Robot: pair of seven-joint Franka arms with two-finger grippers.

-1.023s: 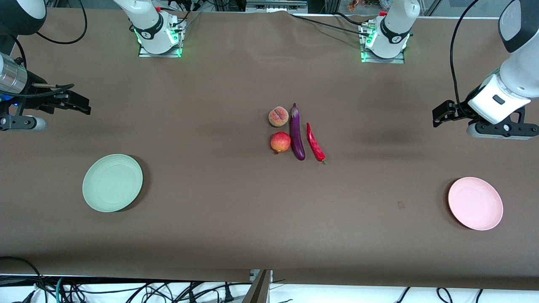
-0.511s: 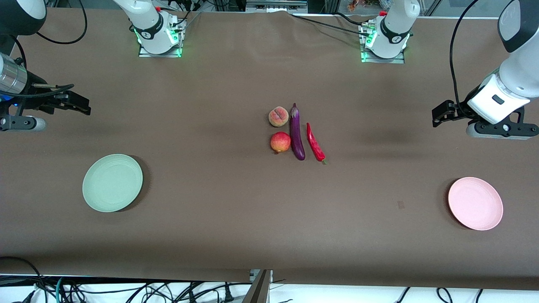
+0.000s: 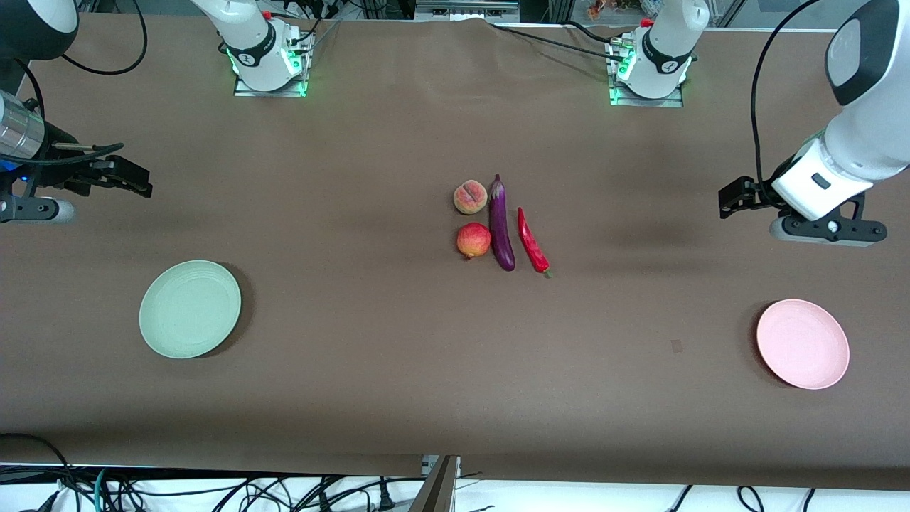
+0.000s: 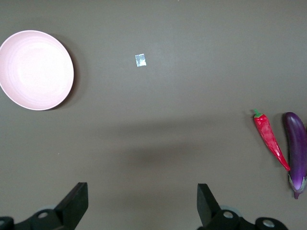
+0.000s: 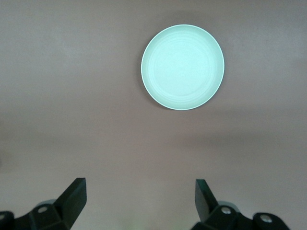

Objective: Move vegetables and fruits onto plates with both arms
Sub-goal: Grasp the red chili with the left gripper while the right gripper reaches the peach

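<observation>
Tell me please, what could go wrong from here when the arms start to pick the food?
The peach, apple, eggplant and chili lie packed together, so an open left tool or right tool may knock a neighbour. The round fruits may roll. Both arms meeting there may collide.

We see a matte brown table [image 3: 355, 398]. Eggplant [image 3: 501, 226]: glossy deep purple, paler lilac streaks at the calyx end. Chili pepper [image 3: 532, 242]: bright red, green stem. Peach [image 3: 470, 197]: pale orange-pink with a darker crease. Apple-like ball [image 3: 473, 240]: red blending to yellow. Plates: one plain pale mint green [image 3: 190, 308], one plain pale pink [image 3: 803, 344]. Both arms white with black bands; left tool [image 3: 732, 197] and right tool [image 3: 131, 178] black. Green lights glow at both bases.
</observation>
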